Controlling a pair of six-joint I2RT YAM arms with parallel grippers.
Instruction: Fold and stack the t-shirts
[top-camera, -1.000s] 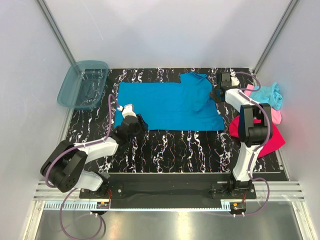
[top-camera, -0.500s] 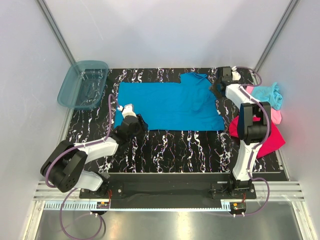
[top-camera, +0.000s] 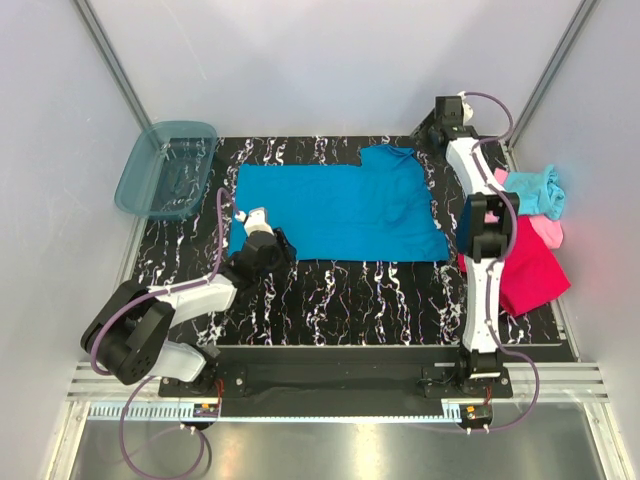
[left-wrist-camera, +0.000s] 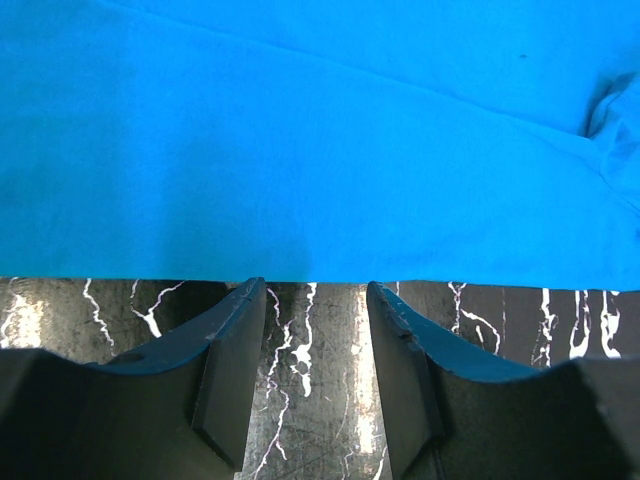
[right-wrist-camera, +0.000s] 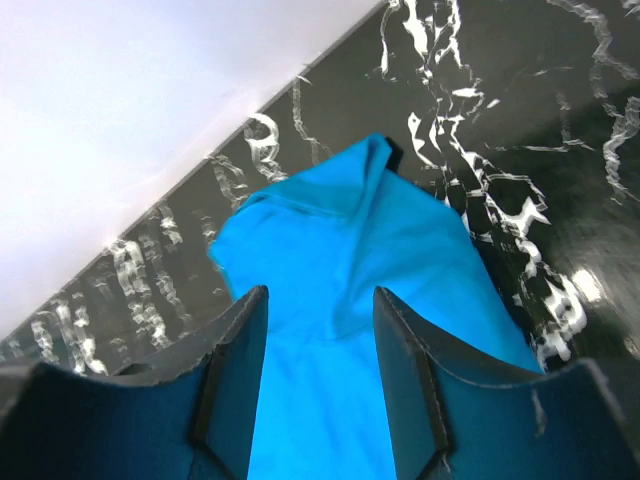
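Top external: you look down from above and behind the arm bases; whole table (top-camera: 340, 295) in frame.
Left wrist: low and close, you face past the left gripper (left-wrist-camera: 315, 290) to the near hem of the blue t-shirt (left-wrist-camera: 300, 150).
Right wrist: from higher up, you look past the right gripper (right-wrist-camera: 320, 292) at its far corner by the back wall (right-wrist-camera: 120, 100).
Shared: that t-shirt, in all three.

- The blue t-shirt (top-camera: 340, 210) is soft matt cloth, mostly smooth, with few creases.
- The table (top-camera: 350, 290) has a glossy black marble-look top, white-veined.
- The bin (top-camera: 165, 170) at the far left corner is shiny translucent teal plastic.
- The magenta-red t-shirt (top-camera: 530, 275) and aqua t-shirt (top-camera: 540, 190) at the right edge are matt cloth, the aqua one crumpled.
- The left gripper (left-wrist-camera: 308, 295) has dark, matt, smooth fingers.
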